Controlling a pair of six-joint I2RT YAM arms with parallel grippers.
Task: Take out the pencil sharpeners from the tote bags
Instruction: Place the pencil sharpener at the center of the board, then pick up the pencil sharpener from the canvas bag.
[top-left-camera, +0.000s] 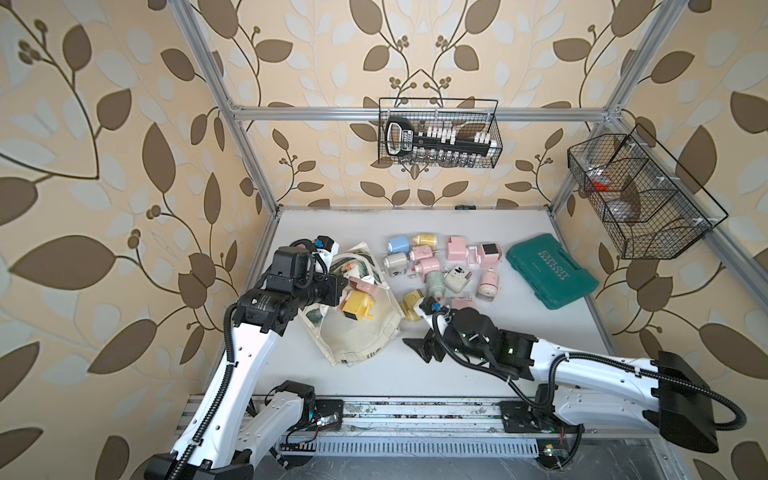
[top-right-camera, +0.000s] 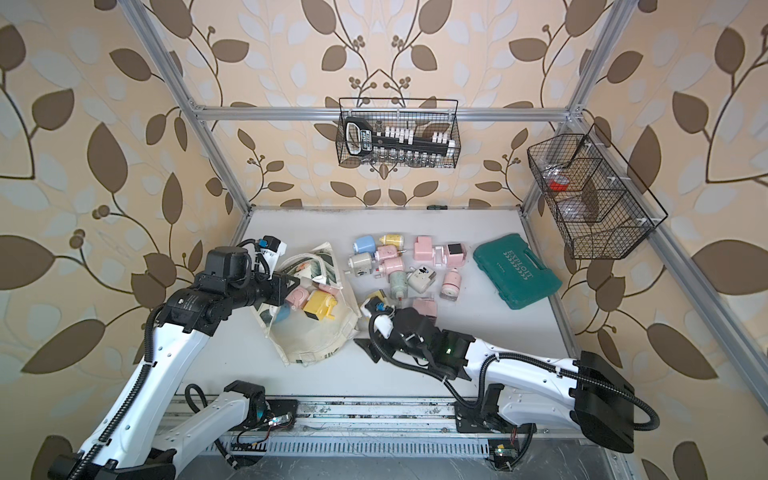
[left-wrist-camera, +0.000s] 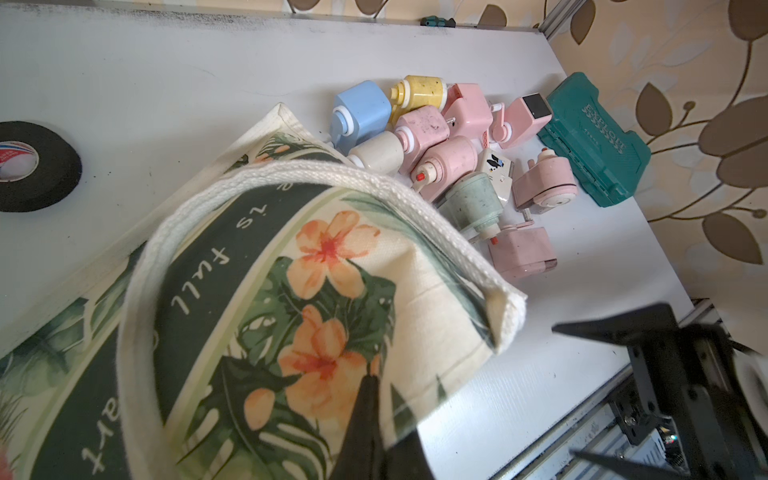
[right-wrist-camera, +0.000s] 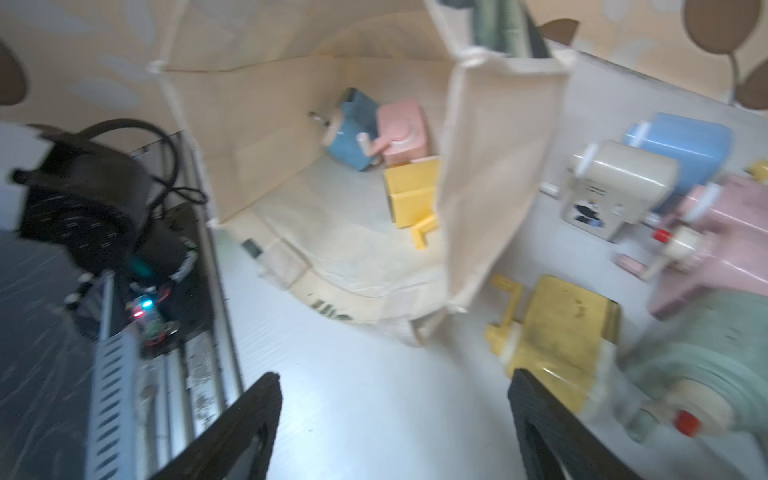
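Observation:
The tote bag (top-left-camera: 357, 336) (top-right-camera: 316, 340) lies on the white table, its mouth held up by my left gripper (top-left-camera: 340, 286) (top-right-camera: 293, 286) (left-wrist-camera: 370, 380), which is shut on the leaf-printed cloth (left-wrist-camera: 291, 270). Inside it sit a yellow sharpener (top-left-camera: 356, 306) (right-wrist-camera: 411, 193), a pink one (top-right-camera: 297, 297) (right-wrist-camera: 401, 129) and a blue one (right-wrist-camera: 351, 129). Several pencil sharpeners (top-left-camera: 432, 266) (left-wrist-camera: 436, 137) are piled on the table to the bag's right. My right gripper (top-left-camera: 417, 351) (top-right-camera: 365, 351) (right-wrist-camera: 394, 376) stands open and empty over bare table, beside a yellow sharpener (right-wrist-camera: 561, 328) outside the bag.
A teal EXPLOIT case (top-left-camera: 550, 270) lies right of the pile. A roll of black tape (left-wrist-camera: 37, 166) rests behind the bag. Wire baskets hang on the back frame (top-left-camera: 440, 133) and the right frame (top-left-camera: 636, 195). A mint sharpener (right-wrist-camera: 706, 357) lies close to my right finger.

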